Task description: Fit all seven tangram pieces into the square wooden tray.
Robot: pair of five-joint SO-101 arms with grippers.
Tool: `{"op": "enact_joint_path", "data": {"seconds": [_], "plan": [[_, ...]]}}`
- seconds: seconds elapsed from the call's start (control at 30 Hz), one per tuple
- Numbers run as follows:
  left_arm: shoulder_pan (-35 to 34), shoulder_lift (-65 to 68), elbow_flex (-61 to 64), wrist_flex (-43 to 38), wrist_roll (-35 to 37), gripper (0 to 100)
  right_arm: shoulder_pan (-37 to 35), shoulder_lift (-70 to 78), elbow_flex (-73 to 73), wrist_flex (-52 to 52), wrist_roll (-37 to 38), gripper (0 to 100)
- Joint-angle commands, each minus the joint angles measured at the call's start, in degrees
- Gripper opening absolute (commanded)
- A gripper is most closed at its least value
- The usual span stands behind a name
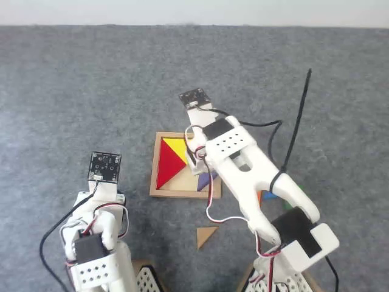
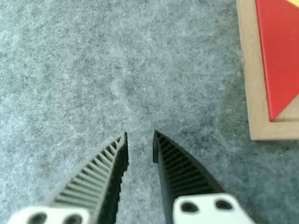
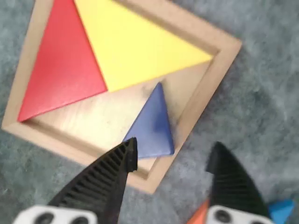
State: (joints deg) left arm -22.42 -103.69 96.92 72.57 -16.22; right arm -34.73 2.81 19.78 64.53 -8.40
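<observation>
Nothing legible appears in any view: no words, numbers, labels or signs. The black camera board [image 1: 105,166], at about 9 o'clock from the square wooden tray [image 1: 176,193], carries faint specks too small to read. The same goes for the second board [image 1: 194,97], at about 12 o'clock from the tray.

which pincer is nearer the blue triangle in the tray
Right. The right pincer hangs open just over the blue triangle; the left pincer is over carpet, off the tray's side.
</observation>
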Motion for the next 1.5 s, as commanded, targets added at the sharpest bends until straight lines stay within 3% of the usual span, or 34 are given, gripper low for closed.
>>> {"op": "enact_joint_path", "data": {"seconds": [0.0, 1.07, 1.47], "plan": [[0.2, -0.6, -0.5, 0.4, 0.4, 9, 2.0, -4.1, 2.2, -7.9, 1.3, 0.9], [0.2, -0.6, -0.5, 0.4, 0.4, 9, 1.3, 2.2, 3.7, -0.7, 1.4, 1.6], [0.2, -0.6, -0.5, 0.4, 0.4, 9, -5.8, 2.2, 5.0, 0.5, 5.3, 1.6]]}}
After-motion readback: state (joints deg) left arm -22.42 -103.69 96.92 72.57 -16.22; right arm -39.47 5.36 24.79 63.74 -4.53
